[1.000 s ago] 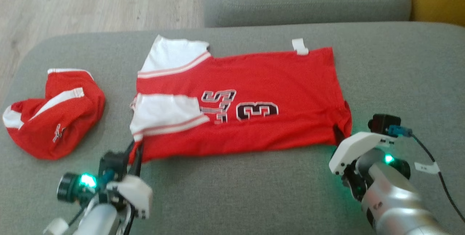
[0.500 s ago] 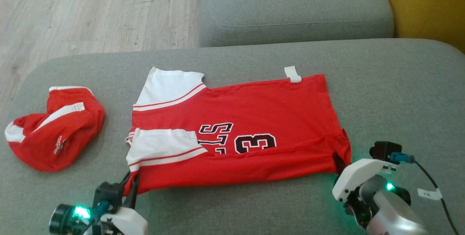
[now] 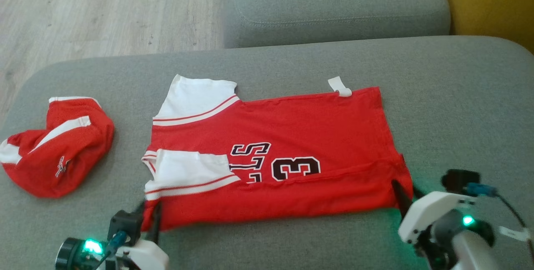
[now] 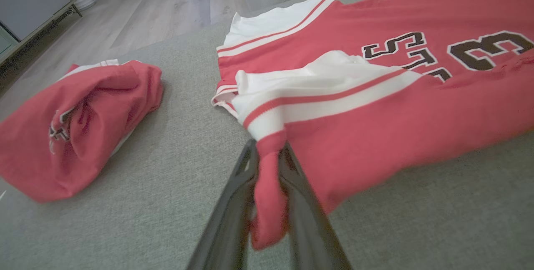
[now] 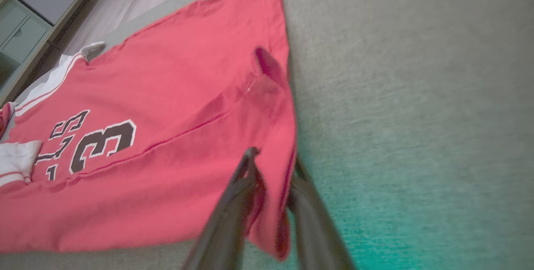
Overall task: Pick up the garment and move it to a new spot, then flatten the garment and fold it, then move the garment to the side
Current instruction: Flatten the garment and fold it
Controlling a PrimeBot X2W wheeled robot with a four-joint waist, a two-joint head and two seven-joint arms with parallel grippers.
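The left gripper (image 4: 268,148) is opening at the near shoulder corner of the shirt (image 3: 292,136), with a bunch of red cloth still between its two fingers. The right gripper (image 5: 275,158) straddles the near hem corner. Its fingers stand a little apart with cloth between them, and the blur makes it impossible to tell whether that hold is firm or already slack. The grey couch seat (image 3: 267,245) carries everything. The shirt lies spread across its middle, number side up, collar end to the left and hem to the right. Well to its left sits a second red garment (image 3: 58,149), rolled into a lump. The near sleeve (image 3: 187,170) is turned in over the chest, while the far sleeve (image 3: 196,94) sticks out flat. A small white tag (image 3: 339,86) juts from the far edge. Compared with a second ago, the long ridge (image 3: 333,172) under the number, parallel to the near edge, is little changed. The whole scene also sits lower in the head view, which is the camera shifting and not the shirt travelling. The ridge suggests that the near strip has been pulled taut or drawn towards the robot. It looks as if the fold along the near side is being set, with the far side yet to be turned in.
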